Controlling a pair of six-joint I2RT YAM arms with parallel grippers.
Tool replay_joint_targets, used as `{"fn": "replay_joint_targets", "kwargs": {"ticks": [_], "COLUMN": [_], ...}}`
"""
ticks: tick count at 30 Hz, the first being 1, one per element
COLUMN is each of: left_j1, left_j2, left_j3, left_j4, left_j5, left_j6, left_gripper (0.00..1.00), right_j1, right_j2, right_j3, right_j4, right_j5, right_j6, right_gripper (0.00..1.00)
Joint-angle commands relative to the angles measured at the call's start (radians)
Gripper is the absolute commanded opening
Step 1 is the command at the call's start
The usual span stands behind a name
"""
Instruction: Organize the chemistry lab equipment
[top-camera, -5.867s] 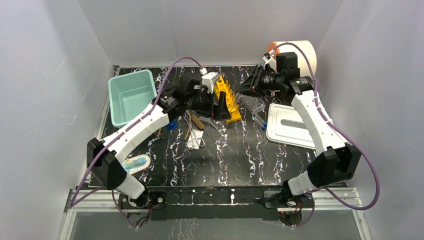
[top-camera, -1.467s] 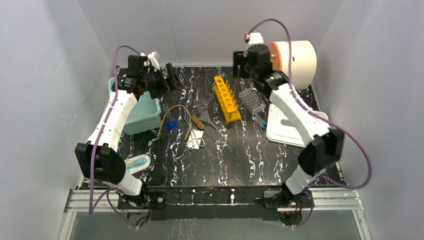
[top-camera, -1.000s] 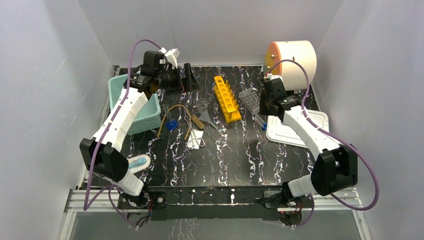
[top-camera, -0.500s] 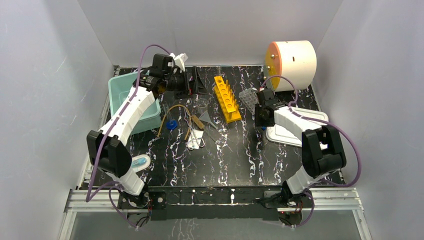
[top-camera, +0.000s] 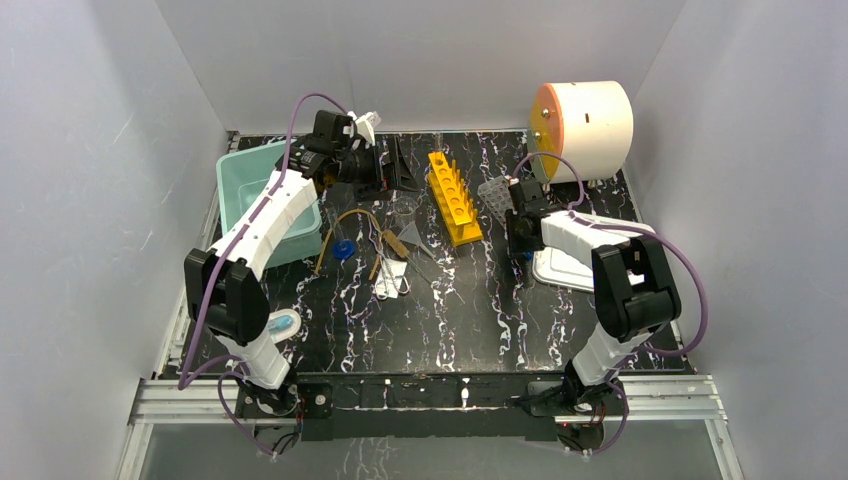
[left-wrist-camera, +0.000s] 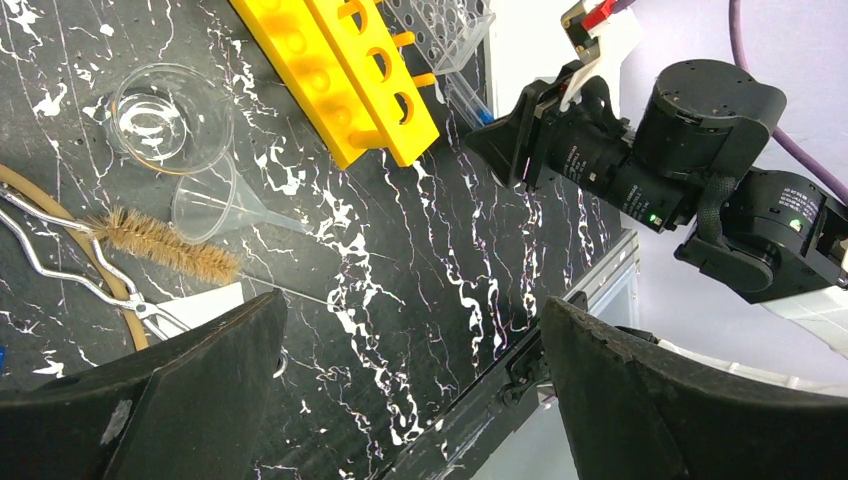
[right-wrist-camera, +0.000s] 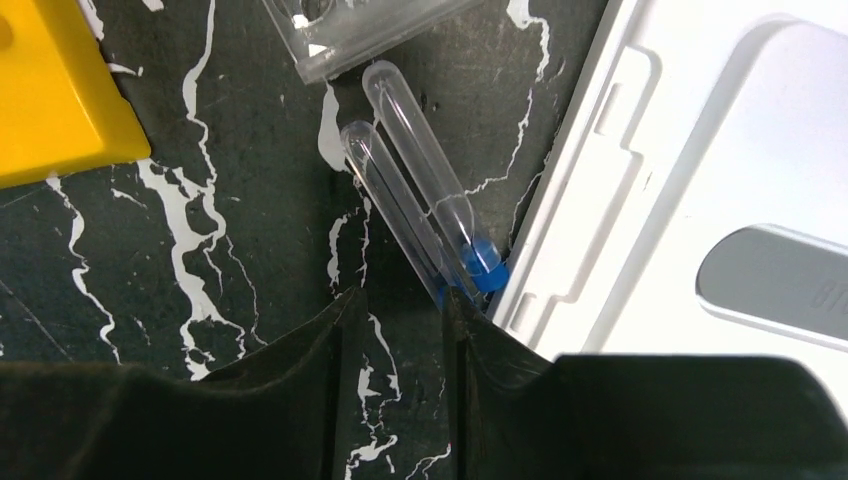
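My right gripper (right-wrist-camera: 395, 312) is low over the black marble table, jaws partly open with only bare table between them. Two clear test tubes with blue caps (right-wrist-camera: 420, 215) lie just ahead, and the right finger's tip is at their capped ends. From above, that gripper (top-camera: 520, 238) is between the clear tube rack (top-camera: 498, 195) and the white lid (top-camera: 590, 255). My left gripper (top-camera: 398, 170) hangs wide open and empty, left of the yellow rack (top-camera: 454, 197). Below it are the glass beaker (left-wrist-camera: 170, 115), clear funnel (left-wrist-camera: 215, 205), a bristle brush (left-wrist-camera: 165, 250) and the amber tube (top-camera: 345, 222).
A teal bin (top-camera: 262, 200) stands at the back left. A white drum with an orange face (top-camera: 585, 115) is at the back right. A clear cylinder with a blue base (top-camera: 343, 249) and metal tongs (top-camera: 390, 278) lie mid-table. A small packet (top-camera: 278, 324) lies near the left arm's base.
The left gripper has swung right from over the teal bin toward the yellow rack, staying open. The right arm has folded down and lowered its gripper to the test tubes beside the white lid.
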Motion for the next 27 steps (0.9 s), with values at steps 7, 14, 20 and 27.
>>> {"fn": "replay_joint_targets", "kwargs": {"ticks": [7, 14, 20, 27], "left_j1": [-0.001, -0.001, -0.001, -0.001], "left_j2": [-0.02, -0.02, -0.023, -0.028], "left_j3": [0.029, 0.028, 0.025, 0.021], "left_j4": [-0.006, -0.008, -0.009, -0.009], "left_j5": [0.022, 0.022, 0.022, 0.021], "left_j6": [0.005, 0.008, 0.011, 0.01], "left_gripper": [0.98, 0.98, 0.98, 0.98], "right_j1": [-0.003, -0.004, -0.005, -0.004], "right_j2": [0.034, 0.04, 0.052, 0.052], "right_j3": [0.047, 0.05, 0.041, 0.032], "right_j4": [0.035, 0.046, 0.056, 0.062], "right_j5": [0.017, 0.014, -0.009, -0.022], "right_j6": [-0.045, -0.055, -0.048, -0.061], "right_gripper": [0.44, 0.49, 0.46, 0.33]}}
